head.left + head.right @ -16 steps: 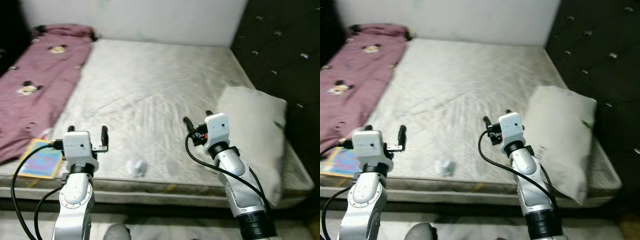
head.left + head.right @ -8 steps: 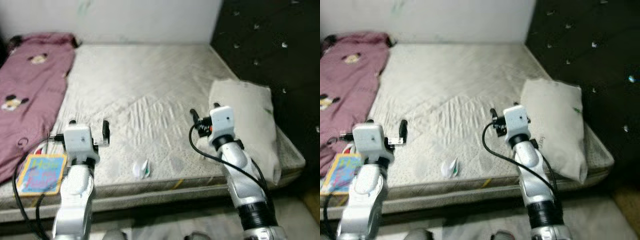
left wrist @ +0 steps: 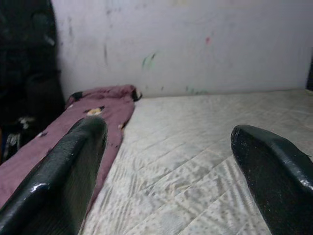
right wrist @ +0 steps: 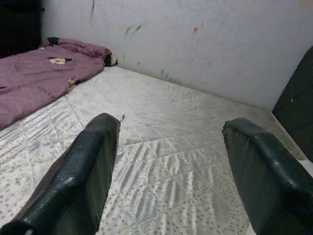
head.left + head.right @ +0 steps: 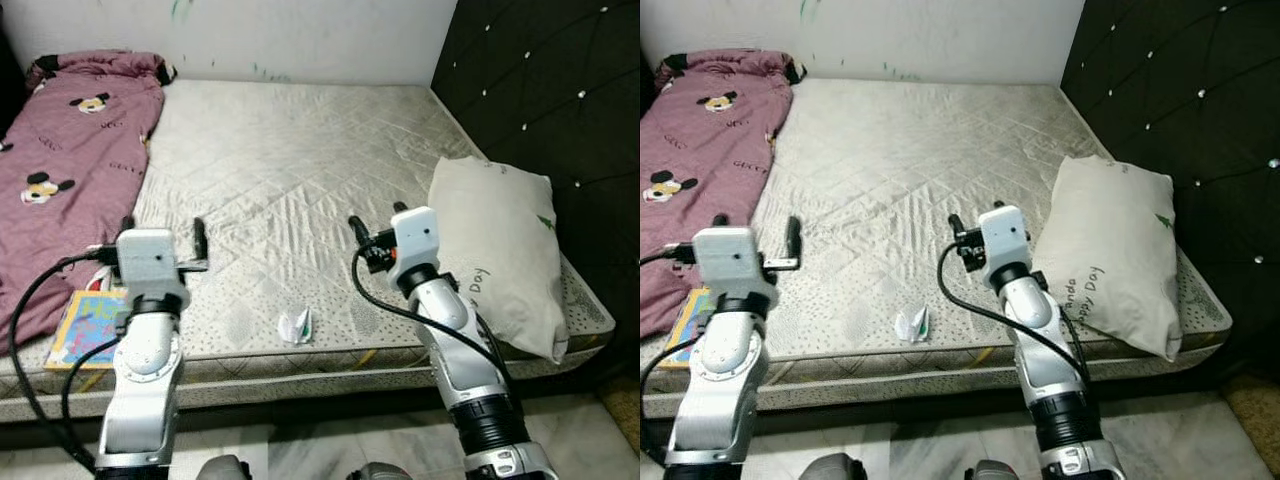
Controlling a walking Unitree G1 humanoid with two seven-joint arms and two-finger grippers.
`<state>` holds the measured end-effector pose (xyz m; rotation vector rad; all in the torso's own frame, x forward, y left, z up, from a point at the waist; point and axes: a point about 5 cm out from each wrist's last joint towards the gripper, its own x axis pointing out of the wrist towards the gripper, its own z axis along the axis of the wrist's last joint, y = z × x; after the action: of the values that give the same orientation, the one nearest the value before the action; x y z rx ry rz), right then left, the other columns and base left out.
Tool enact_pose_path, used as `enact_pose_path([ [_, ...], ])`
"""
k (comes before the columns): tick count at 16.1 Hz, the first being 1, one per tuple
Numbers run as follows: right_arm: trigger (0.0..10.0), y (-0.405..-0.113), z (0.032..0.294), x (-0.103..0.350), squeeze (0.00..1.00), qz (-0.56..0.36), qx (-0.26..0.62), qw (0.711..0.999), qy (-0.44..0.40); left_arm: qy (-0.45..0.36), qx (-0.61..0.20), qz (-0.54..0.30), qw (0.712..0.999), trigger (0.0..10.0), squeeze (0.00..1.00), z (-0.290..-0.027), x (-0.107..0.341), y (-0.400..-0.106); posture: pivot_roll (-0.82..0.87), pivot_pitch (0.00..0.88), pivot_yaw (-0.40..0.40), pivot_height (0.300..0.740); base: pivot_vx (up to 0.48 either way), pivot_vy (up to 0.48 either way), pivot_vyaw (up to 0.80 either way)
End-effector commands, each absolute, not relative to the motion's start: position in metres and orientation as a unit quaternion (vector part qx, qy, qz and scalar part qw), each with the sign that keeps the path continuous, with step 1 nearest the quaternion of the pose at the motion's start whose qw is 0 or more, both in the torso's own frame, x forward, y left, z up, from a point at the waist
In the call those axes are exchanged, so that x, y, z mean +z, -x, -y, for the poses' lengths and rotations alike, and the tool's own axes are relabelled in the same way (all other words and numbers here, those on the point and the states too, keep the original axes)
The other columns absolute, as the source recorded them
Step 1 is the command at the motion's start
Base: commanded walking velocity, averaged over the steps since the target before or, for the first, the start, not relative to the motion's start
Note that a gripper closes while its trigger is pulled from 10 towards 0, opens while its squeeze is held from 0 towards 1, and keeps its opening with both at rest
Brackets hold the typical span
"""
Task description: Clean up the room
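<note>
Bed (image 5: 300, 150): bare quilted mattress, runs from the white wall to the near edge where the robot stands; dark tufted headboard along its right side.
Blanket (image 5: 60, 170): maroon, cartoon print, lying down the left side of the bed, rumpled at the far end.
Pillow (image 5: 500, 250): white, some lettering on it, at the right edge of the bed against the headboard, one corner hanging past the near edge.
Book (image 5: 88, 325): colourful cover, flat at the near left corner of the bed, beside the blanket hem, just beside the left arm.
Wrapper (image 5: 296, 324): small crumpled white scrap with a green fleck, on the mattress close to the near edge, between the two arms. Likely the thing to clear.
Left claw (image 5: 162, 232): raised over the near left of the bed, fingers wide apart, holding nothing.
Right claw (image 5: 376, 220): raised near the pillow, fingers wide apart, holding nothing.
Risk: wrapper is thin and flat, so fingers may close on quilt fabric instead, or nudge it off the near edge onto the floor.
Risk: right arm sits close to the pillow; a swing toward the wrapper could drag the overhanging corner off the bed.
</note>
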<state>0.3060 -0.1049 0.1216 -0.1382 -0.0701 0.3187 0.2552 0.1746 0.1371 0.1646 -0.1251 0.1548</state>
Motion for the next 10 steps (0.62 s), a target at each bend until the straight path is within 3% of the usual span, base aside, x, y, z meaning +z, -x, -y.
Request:
enact_pose_path([
  [1,10.0,-0.308,0.103,0.131,0.0,0.055,0.163,0.983,0.069,-0.086,0.074,0.063,0.991,10.0,0.0,-0.172,0.136,-0.254,-0.01,0.0,-0.061,0.74,0.0,0.0,0.0],
  [2,10.0,-0.308,0.102,0.13,0.0,0.054,0.167,0.982,0.075,-0.087,0.073,0.055,0.992,10.0,0.0,-0.171,0.132,-0.251,0.0,0.0,-0.06,0.74,0.0,0.0,0.0],
  [8,10.0,-0.306,0.12,0.115,0.0,0.027,0.134,0.987,0.082,-0.09,0.079,0.025,0.992,10.0,0.0,-0.175,0.117,-0.244,-0.01,0.0,-0.053,0.74,0.0,0.0,0.8],
  [10,10.0,-0.308,0.128,0.113,0.0,0.018,0.107,0.992,0.068,-0.081,0.052,0.019,0.995,10.0,0.0,-0.175,0.116,-0.244,-0.01,0.0,-0.05,0.74,0.0,0.0,0.0],
])
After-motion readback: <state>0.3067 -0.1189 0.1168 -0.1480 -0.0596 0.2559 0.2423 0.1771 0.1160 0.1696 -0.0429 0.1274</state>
